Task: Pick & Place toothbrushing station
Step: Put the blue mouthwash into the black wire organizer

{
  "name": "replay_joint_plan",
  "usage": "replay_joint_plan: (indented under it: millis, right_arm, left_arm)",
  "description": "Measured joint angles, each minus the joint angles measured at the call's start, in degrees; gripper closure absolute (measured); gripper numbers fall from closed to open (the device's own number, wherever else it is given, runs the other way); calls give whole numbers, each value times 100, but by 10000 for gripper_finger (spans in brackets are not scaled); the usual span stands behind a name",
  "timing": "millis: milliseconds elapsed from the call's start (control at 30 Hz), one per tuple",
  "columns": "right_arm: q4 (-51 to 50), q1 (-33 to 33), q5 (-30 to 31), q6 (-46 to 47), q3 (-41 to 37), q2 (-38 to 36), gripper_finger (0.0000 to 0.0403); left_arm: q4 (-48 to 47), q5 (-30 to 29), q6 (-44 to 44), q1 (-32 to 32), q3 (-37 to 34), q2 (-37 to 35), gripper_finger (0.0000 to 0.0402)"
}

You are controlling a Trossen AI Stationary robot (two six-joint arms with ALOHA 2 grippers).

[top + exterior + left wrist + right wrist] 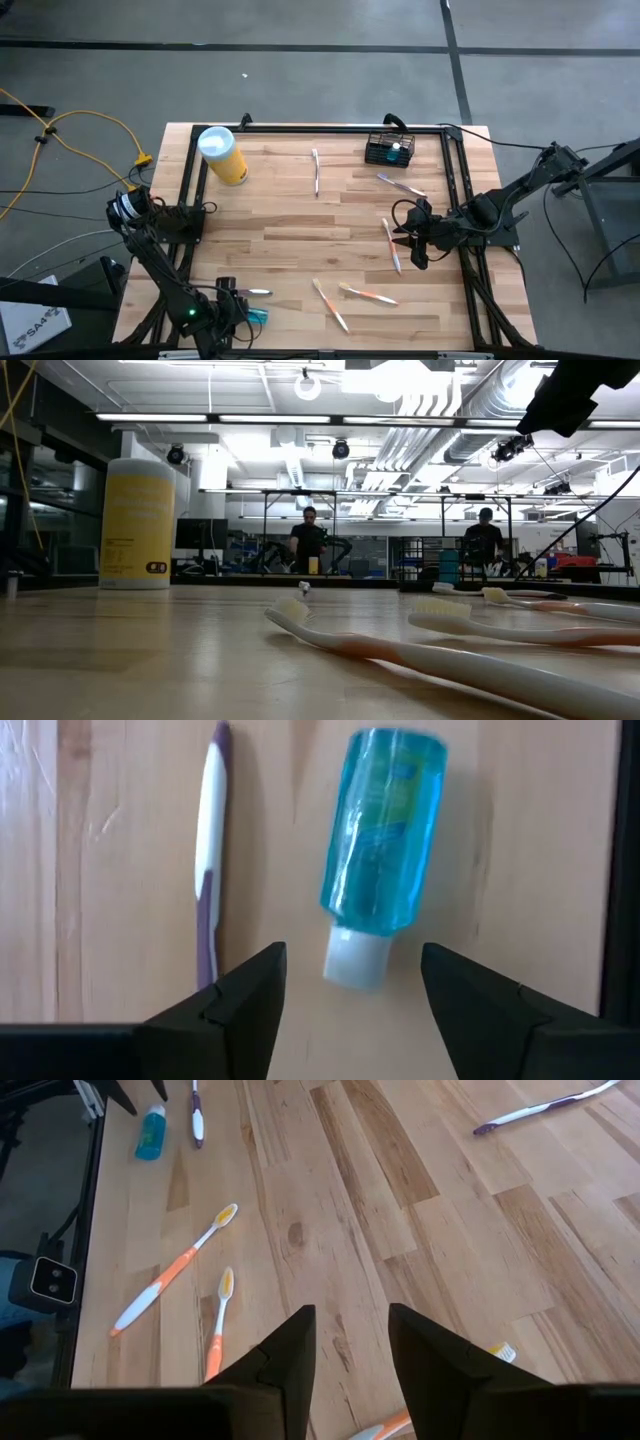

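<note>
L pincer [345,995]: mine, fingers spread wide apart, holding nothing, at near-left table edge.
Blue bottle [380,850]: lying flat on wood just ahead of my L fingers, white cap toward me, not touched.
Purple brush [210,860]: lying beside the bottle, apart from it.
R pincer [350,1345]: mine, fingers parted w/ a gap, nothing between them, above right side of table [290,215].
Orange brushes [368,294]: scattered on near-mid table.
Yellow canister [224,155]: far-left, standing upright.
Toothbrushing station [389,151]: black mesh basket at far-right edge, blue item inside, well apart from both pincers.
</note>
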Motion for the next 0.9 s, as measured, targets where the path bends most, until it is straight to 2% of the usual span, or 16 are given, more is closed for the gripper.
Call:
replay_joint_plan:
  millis: [200, 600, 900]
  right_arm:
    - [0, 0, 0, 1, 0, 0, 283]
    - [0, 0, 0, 0, 0, 0, 283]
    - [0, 0, 0, 0, 0, 0, 283]
  left_arm:
    - [421, 80, 170, -35, -262, 4, 174]
    - [588, 78, 601, 46, -318, 28, 174]
    - [617, 534, 794, 332, -298, 223, 174]
